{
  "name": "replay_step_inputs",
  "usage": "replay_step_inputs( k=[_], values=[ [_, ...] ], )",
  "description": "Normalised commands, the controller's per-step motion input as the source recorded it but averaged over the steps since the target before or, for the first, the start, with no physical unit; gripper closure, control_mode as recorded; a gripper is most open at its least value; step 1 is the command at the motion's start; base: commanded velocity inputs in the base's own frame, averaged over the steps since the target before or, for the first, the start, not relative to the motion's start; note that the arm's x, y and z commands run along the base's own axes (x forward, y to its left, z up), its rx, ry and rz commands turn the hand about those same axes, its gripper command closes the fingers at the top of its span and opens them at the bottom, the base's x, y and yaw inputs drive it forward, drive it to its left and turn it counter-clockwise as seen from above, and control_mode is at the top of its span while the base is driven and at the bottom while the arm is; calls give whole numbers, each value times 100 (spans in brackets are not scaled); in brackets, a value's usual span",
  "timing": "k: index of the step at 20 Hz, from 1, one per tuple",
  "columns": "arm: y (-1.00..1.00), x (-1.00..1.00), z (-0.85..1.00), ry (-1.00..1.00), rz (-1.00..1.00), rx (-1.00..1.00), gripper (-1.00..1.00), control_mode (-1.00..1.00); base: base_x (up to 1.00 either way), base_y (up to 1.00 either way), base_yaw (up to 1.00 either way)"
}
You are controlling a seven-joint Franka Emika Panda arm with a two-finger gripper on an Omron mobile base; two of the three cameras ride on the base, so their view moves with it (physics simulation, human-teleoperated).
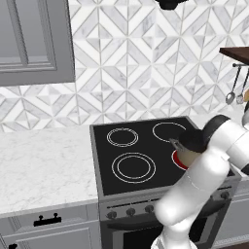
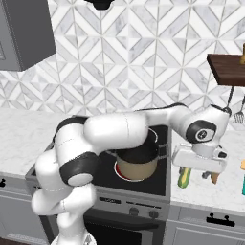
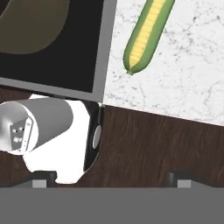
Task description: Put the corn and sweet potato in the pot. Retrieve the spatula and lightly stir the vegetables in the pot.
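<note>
On the white marble countertop [image 2: 201, 194] just right of the black stove, the green-husked yellow corn cob [image 2: 184, 177] lies below the open, empty tool [image 2: 198, 171]. It should be approached squarely across its middle, then carried to the tan pot [image 2: 137, 163].

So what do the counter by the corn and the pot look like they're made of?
The counter looks like polished white marble or a stone lookalike: pale with fine grey veining. The pot looks like tan enamelled or coated metal with a smooth matte wall and dark inside, though the render leaves that open. The corn shows yellow kernels inside a green husk.
</note>
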Motion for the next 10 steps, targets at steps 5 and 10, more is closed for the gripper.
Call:
replay_step_inputs(
  k=[5,10],
  values=[
    [-10,16,-14,-9,0,0,-100,-100,0,0,0],
    [-29,0,-18,-20,-4,0,-100,-100,0,0,0]
  ],
)
